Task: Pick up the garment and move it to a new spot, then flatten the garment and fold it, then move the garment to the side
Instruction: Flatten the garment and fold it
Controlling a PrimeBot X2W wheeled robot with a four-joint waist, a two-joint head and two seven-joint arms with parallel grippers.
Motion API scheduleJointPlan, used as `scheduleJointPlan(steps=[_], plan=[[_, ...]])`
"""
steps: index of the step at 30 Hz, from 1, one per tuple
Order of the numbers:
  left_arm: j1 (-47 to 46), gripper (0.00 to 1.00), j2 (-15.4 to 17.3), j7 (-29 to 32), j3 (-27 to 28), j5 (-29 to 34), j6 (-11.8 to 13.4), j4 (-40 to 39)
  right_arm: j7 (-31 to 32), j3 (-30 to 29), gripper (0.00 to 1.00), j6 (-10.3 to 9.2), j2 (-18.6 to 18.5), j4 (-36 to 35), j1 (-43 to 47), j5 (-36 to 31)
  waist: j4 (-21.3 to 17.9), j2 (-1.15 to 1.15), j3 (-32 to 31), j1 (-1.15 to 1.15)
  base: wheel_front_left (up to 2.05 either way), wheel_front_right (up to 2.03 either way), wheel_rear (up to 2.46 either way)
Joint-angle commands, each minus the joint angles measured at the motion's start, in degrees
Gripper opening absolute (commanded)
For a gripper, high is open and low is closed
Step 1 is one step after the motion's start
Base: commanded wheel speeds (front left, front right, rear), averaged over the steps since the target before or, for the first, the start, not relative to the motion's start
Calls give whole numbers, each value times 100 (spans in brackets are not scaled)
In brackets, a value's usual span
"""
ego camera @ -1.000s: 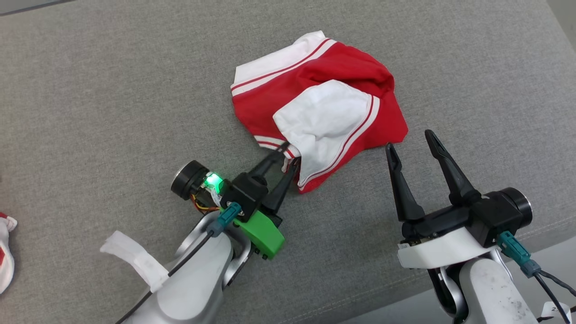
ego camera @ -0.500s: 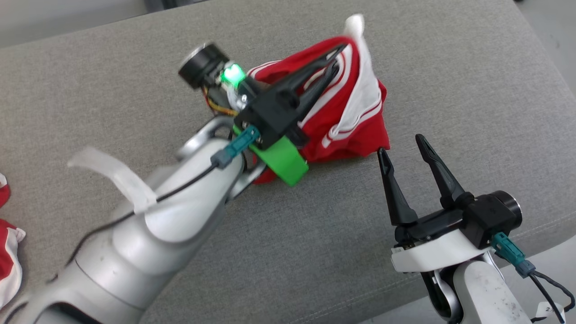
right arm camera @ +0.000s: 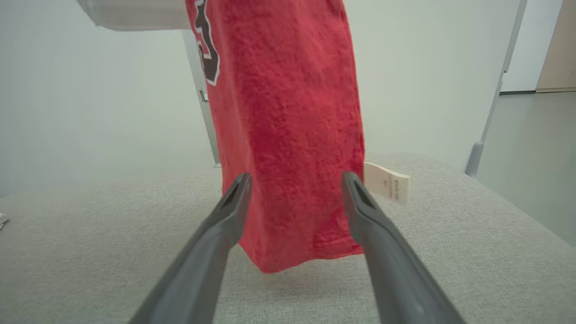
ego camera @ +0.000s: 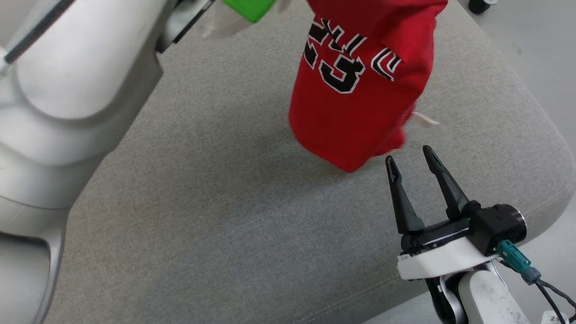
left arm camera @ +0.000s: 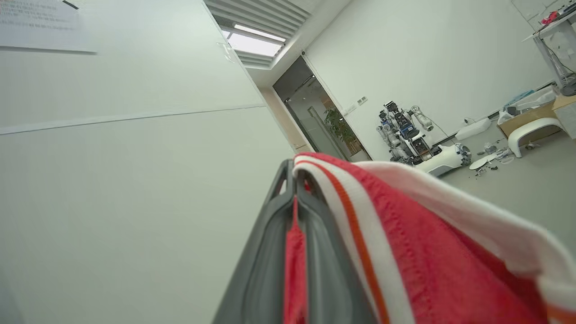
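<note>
**A:** Which way does the garment (ego camera: pixel 360 90) run?

**B:** Its long axis is upright. It hangs as a narrow red column from the raised left arm (ego camera: pixel 67 67). The top is out of the head view, and the lower hem points down at the grey fabric-covered table (ego camera: pixel 202 225). The black, white-edged print (ego camera: pixel 333 63) sits high on the side facing the head camera.

**A:** Does the hem reach the table?

**B:** The lowest corner is close over it. Whether it touches cannot be told.

**A:** How do the left jaws hold the garment?

**B:** They are pressed together on a fold of red cloth (left arm camera: pixel 294 252), which shows in the slit between the two fingers (left arm camera: pixel 265 261). The striped white-and-red trim (left arm camera: pixel 342 211) drapes over one finger, and the rest of the garment falls away to that side.

**A:** And the right jaws?

**B:** They are spread wide, low over the table's near corner, holding nothing. The garment (right arm camera: pixel 288 135) hangs just beyond their tips. In the right wrist view it fills the gap between the two fingers (right arm camera: pixel 216 234). A white label (right arm camera: pixel 389 184) sticks out at the garment's edge, past one fingertip.
</note>
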Motion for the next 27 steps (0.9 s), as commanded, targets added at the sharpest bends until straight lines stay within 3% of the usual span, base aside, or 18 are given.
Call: scheduleJointPlan(steps=[1, 4, 8, 12, 16, 21, 22, 23, 24, 27], plan=[[448, 0, 182, 5, 46, -92, 13, 28, -2, -28, 100, 3, 1, 9, 50, -17, 75, 0, -37, 0, 0, 0, 0], [1343, 0, 563, 4, 263, -210, 23, -133, -2, -69, 100, 3, 1, 32, 115, -49, 184, 0, -77, 0, 0, 0, 0], [2920, 0, 1013, 2, 919, -274, 226, -491, -3, -146, 100, 3, 1, 19, 174, -109, 361, 0, -143, 0, 0, 0, 0], [4436, 0, 1233, 2, 1591, -305, 315, -664, -3, -215, 100, 3, 2, 44, 260, -211, 590, 0, -232, 0, 0, 0, 0], [5392, 0, 1171, 1, 2075, -127, 264, -486, -3, -213, 100, 3, 0, 76, 288, -311, 787, 0, -290, 0, 0, 0, 0], [5956, 0, 979, 2, 2523, 228, 197, -125, -3, -147, 100, 3, -1, 103, 231, -350, 897, 0, -325, 0, 0, 0, 0], [6039, 17, 945, 2, 2619, 328, 188, -59, -3, -125, 100, 3, 0, 110, 233, -355, 908, 0, -340, 0, 0, 0, 0], [6098, 70, 909, 2, 2698, 391, 188, 3, -3, -108, 100, 3, -1, 119, 245, -360, 915, 0, -358, 0, 0, 0, 0], [6155, 100, 844, 2, 2813, 493, 204, 44, -3, -90, 100, 3, -2, 135, 271, -369, 922, 0, -380, 0, 0, 0, 0], [6320, 100, 645, 2, 3117, 688, 234, 4, -3, -74, 100, 3, -2, 172, 362, -378, 947, 0, -461, 0, 0, 0, 0]])
